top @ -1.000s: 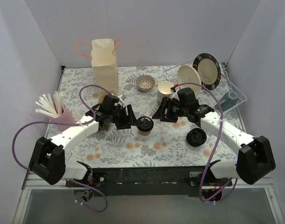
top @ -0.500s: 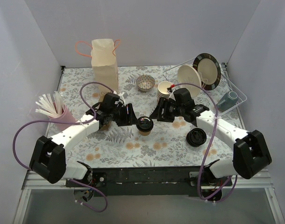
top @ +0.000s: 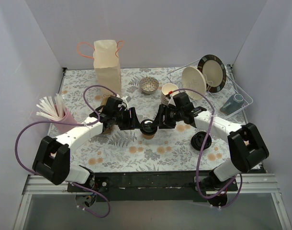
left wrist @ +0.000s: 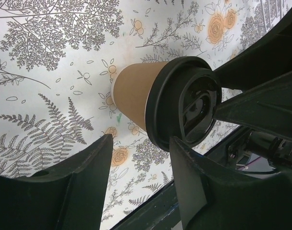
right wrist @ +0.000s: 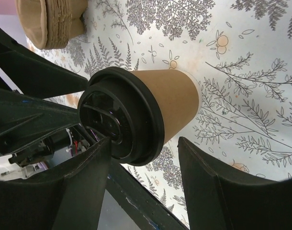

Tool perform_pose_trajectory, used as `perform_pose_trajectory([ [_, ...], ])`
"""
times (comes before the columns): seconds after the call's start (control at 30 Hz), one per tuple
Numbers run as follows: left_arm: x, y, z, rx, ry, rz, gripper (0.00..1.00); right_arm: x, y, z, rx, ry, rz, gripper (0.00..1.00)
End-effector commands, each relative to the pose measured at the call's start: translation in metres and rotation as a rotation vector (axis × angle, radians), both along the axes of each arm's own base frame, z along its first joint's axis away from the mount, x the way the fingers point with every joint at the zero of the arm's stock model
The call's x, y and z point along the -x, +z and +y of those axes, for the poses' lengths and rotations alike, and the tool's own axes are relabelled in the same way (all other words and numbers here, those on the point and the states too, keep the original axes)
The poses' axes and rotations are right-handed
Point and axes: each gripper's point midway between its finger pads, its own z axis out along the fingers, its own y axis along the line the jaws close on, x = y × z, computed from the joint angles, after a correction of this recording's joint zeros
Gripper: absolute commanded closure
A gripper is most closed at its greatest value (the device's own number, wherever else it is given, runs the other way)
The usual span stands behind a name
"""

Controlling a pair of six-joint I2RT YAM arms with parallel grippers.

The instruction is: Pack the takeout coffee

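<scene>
Both claws spread wide, empty, left claw (left wrist: 141,143) and right claw (right wrist: 145,143) flanking takeout coffee (top: 148,128)

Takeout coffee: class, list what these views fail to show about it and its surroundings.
- Top external: takeout coffee wall, mostly under its lid, between left gripper and right gripper.
- Top external: paper bag interior, hidden by its walls.
- Right wrist: cup stack, cut by top edge.

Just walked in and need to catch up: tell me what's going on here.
Both arms are at the small brown paper cup with a black plastic lid, standing upright mid-table. The left claw and right claw are open on opposite sides of it; neither grips it. The tall cream paper bag stands at the back, and the cup is not packed.
</scene>
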Motion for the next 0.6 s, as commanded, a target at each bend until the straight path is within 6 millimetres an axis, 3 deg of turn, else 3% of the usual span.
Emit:
perform_pose_trajectory([
  [0.0, -0.002, -0.005, 0.001, 0.0, -0.012, -0.01, 0.51, -0.001, 0.004, 0.01, -0.054, 0.061, -0.037, 0.36],
  [0.27, -0.004, -0.013, 0.0, 0.006, -0.007, 0.008, 0.52, 0.003, -0.009, 0.008, -0.038, 0.081, -0.02, 0.52],
  [0.57, -0.001, -0.04, 0.014, -0.044, 0.051, 0.062, 0.56, 0.016, -0.034, -0.002, 0.011, 0.108, 0.021, 0.57],
])
